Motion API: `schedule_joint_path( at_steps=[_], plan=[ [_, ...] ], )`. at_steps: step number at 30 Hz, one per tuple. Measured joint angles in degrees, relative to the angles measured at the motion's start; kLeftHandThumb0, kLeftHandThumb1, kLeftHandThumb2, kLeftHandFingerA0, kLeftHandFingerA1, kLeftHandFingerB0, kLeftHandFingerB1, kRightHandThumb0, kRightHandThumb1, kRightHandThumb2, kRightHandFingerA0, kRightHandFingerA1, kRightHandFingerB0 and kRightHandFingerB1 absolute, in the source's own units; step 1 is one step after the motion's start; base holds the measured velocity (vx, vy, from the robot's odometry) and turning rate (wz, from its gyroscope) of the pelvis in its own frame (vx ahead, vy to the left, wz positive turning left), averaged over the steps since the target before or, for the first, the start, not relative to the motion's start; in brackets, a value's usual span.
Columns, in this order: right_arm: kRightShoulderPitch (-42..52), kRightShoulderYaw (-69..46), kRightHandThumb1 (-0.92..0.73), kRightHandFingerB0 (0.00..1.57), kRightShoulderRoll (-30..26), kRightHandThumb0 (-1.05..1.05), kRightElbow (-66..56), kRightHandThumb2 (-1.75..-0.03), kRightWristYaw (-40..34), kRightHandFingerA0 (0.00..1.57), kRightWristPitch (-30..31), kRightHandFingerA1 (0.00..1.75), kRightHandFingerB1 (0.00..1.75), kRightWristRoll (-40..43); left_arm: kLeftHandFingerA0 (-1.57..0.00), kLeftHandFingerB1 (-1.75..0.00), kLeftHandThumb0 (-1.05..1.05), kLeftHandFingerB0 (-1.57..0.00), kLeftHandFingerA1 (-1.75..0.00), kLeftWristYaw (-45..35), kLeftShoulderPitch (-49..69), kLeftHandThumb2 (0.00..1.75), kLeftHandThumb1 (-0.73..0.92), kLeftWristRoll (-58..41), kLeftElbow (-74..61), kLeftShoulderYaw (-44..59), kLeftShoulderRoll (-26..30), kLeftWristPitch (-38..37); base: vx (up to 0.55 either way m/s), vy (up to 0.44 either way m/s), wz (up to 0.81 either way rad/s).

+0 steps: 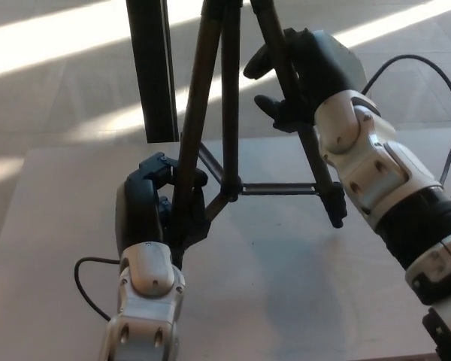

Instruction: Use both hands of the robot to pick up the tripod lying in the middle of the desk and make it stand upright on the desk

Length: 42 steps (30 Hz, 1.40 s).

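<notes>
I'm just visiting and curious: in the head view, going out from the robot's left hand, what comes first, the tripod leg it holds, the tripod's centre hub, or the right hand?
1. Tripod leg, inside the left hand.
2. Centre hub, just right of it.
3. Right hand, upper right, on another leg.

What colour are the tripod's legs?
Black, seen in the head view: the tripod legs are dark throughout.

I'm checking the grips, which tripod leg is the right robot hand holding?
The right-hand leg, ending in the foot nearest that arm. The right robot hand grips it high up; the left robot hand holds the left leg.
</notes>
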Motion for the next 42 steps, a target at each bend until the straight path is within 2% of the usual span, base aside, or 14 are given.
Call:
schedule_joint_path(
  at_steps=[4,5,6,7,8,16,17,24,26,30,35,36,40,42],
  plan=[
    [-2.08,0.99,-0.78,0.75,0.05,-0.36,2.09,-0.71,1.81,0.94,0.54,1.75,1.42,-0.53,-0.98,-1.56,-0.2,-0.8,-1.75,-0.15,0.16,1.17,0.51,-1.49,-0.32,0.0,0.15,0.47,0.0,0.0,0.0],
    [-2.09,1.07,-0.76,0.78,0.05,-0.34,2.27,-0.75,2.08,0.94,0.68,1.75,1.46,-0.64,-1.25,-1.25,-0.27,-1.0,-1.4,-0.22,0.34,1.15,0.51,-1.94,-0.37,0.03,0.21,0.46,0.0,0.0,0.0],
    [-2.09,1.14,-0.74,0.79,0.05,-0.33,2.42,-0.77,2.38,0.93,0.85,1.75,1.51,-0.76,-0.97,-1.57,-0.21,-0.79,-1.75,-0.33,0.54,1.15,0.53,-2.42,-0.45,0.04,0.27,0.46,0.0,0.0,0.0],
    [-2.09,1.17,-0.76,0.76,0.05,-0.34,2.51,-0.74,2.54,0.94,0.93,1.75,1.46,-0.84,-1.25,-1.27,-0.28,-1.0,-1.42,-0.45,0.67,1.14,0.52,-2.72,-0.46,0.03,0.33,0.47,0.0,0.0,0.0],
    [-2.0,1.18,-0.76,0.76,0.05,-0.34,2.58,-0.72,2.65,0.93,1.01,1.75,1.49,-0.96,-0.97,-1.58,-0.2,-0.77,-1.75,-0.63,0.89,1.16,0.53,-3.09,-0.54,0.01,0.48,0.47,0.0,0.0,0.0],
    [-0.53,0.67,-0.78,0.7,0.01,-0.35,2.15,-0.75,2.67,0.9,1.3,1.75,1.23,-1.39,-0.97,-1.55,-0.19,-0.79,-1.74,-1.27,2.49,1.14,0.52,-3.86,-0.8,-1.81,2.17,0.44,0.0,0.0,0.0],
    [0.27,0.15,-0.77,0.69,-0.03,-0.34,1.75,-0.77,2.65,0.9,1.31,1.74,1.29,-1.4,-1.26,-1.24,-0.26,-0.99,-1.4,-1.27,2.82,1.13,0.51,-3.87,-0.8,-2.25,2.46,0.37,0.0,0.0,0.0],
    [2.9,-0.47,-0.73,0.73,-0.18,-0.34,1.72,-0.81,2.59,0.9,1.28,1.71,1.41,-1.74,-1.23,-1.24,-0.27,-0.99,-1.39,-1.25,3.84,1.11,0.51,-4.36,-0.78,-2.8,3.2,-1.06,0.0,0.0,0.0],
    [3.45,-0.43,-0.73,0.72,-0.23,-0.33,1.86,-0.81,2.52,0.9,1.18,1.72,1.3,-1.99,-0.94,-1.56,-0.23,-0.72,-1.75,-1.25,3.94,1.02,0.57,-4.59,-0.79,-2.77,3.27,-1.25,0.0,0.0,0.0],
    [3.89,-0.82,-0.57,0.79,-0.3,-0.3,1.72,-0.75,3.05,0.9,0.75,1.54,0.74,-2.04,-0.93,-1.4,-0.22,-0.77,-1.65,-1.27,3.93,1.0,0.62,-4.97,-0.8,-2.79,3.29,-1.29,0.0,0.0,0.0],
    [3.96,-1.07,-0.69,0.25,-0.86,-0.6,1.75,-0.61,5.98,0.67,0.67,1.13,0.32,-2.01,-0.84,-0.49,-0.38,-0.44,-1.06,-1.26,3.83,0.63,0.8,-5.03,-1.07,-2.85,3.31,-0.79,0.0,0.0,0.0],
    [3.96,-1.06,-0.61,0.0,-1.12,-0.98,1.75,-0.98,6.98,0.0,0.92,0.22,0.04,-1.99,-0.18,-0.2,-0.48,-0.08,-0.49,-1.27,3.86,0.65,0.73,-5.0,-1.31,-2.95,3.36,-0.51,0.0,0.0,0.0],
    [3.96,-0.45,-0.7,0.0,-1.72,-1.04,1.64,-0.64,10.34,0.0,2.35,0.0,0.0,-2.05,0.0,-0.06,-0.82,0.0,-0.18,-2.17,3.97,0.85,0.52,-5.02,-2.63,-3.74,4.18,0.89,0.0,0.0,0.0],
    [3.96,-0.24,-0.68,0.0,-1.98,-1.05,1.52,-0.64,11.86,0.0,3.17,0.0,0.0,-2.05,0.0,0.0,-0.72,0.0,0.0,-2.87,4.63,0.64,0.76,-5.01,-2.66,-4.17,4.9,2.19,0.0,0.0,0.0]
  ],
)
